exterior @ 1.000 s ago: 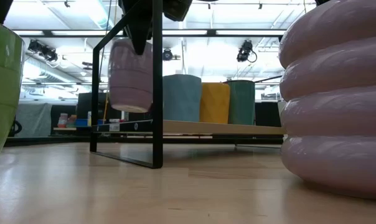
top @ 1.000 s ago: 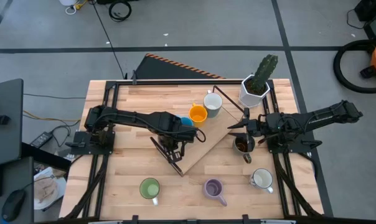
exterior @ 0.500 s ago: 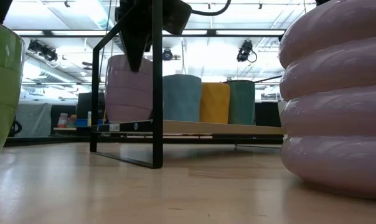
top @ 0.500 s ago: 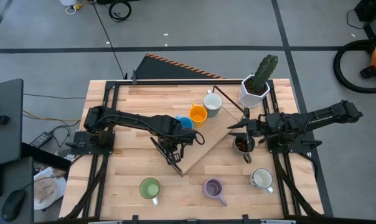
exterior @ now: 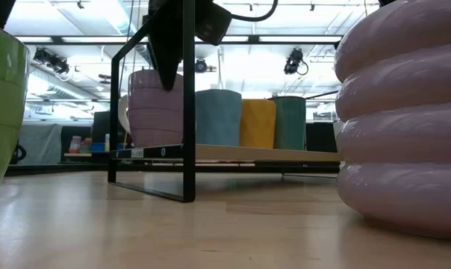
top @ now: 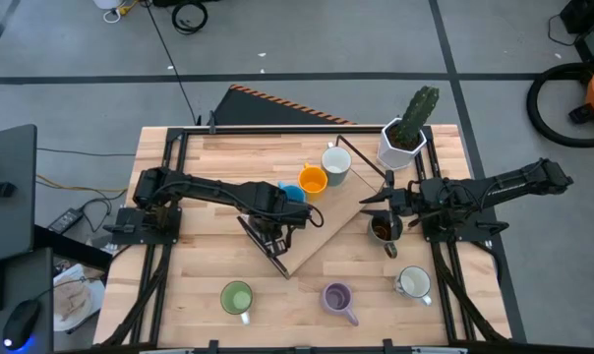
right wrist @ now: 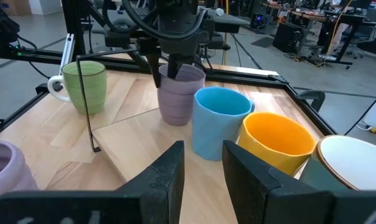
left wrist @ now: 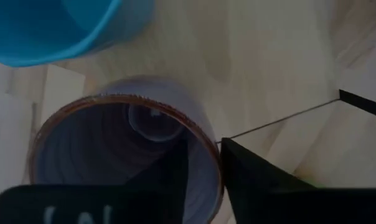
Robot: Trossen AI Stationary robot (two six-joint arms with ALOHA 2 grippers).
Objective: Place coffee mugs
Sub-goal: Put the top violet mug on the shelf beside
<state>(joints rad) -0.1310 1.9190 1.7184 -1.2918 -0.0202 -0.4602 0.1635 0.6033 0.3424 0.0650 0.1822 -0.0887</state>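
A lilac mug (right wrist: 178,93) stands upright on the raised wooden board (top: 326,231), beside a blue mug (right wrist: 218,121), an orange mug (right wrist: 276,142) and a white mug (right wrist: 356,168). My left gripper (left wrist: 203,177) points down over the lilac mug and is open, one finger inside the mug and one outside its rim (left wrist: 213,158). My right gripper (right wrist: 202,163) is open with nothing between its fingers; it points level at the row of mugs from the table's right side. Below it in the high view stands a dark brown mug (top: 383,228). My left gripper straddles the lilac mug's rim (left wrist: 213,158) from above, one finger (left wrist: 169,177) inside and one finger (left wrist: 250,180) outside. Whether either finger touches the wall, I cannot tell. The mug rests on its base on the board.
On the table near the front edge stand a green mug (top: 237,298), a second lilac mug (top: 337,297) and a white mug (top: 413,283). A white faceted cactus pot (top: 403,143) sits at the far right. The board's black frame (exterior: 188,104) rises beside the left gripper.
My left gripper has come down with the lilac mug. The mug hung clear above the board a second ago and now stands on it next to the blue mug.
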